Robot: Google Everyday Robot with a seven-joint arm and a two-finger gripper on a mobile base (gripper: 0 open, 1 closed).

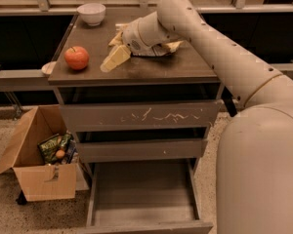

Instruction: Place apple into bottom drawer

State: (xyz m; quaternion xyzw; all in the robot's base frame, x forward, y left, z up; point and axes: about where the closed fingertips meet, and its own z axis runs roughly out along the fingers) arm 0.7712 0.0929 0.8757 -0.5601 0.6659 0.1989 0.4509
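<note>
The red apple (76,57) with yellow patches stands on the dark cabinet top (151,72) near its front left corner. My gripper (113,60) hovers just above the top, a short way right of the apple and pointing toward it, not touching it. The bottom drawer (141,199) is pulled out below, and its smooth grey-brown floor is bare.
A white bowl (91,12) sits at the back left of the top. A snack bag (172,46) lies partly behind my wrist. The white-scratched drawer front (141,116) and a slimmer one (141,150) are closed. An open cardboard box (39,160) with snack bags stands on the floor to the left.
</note>
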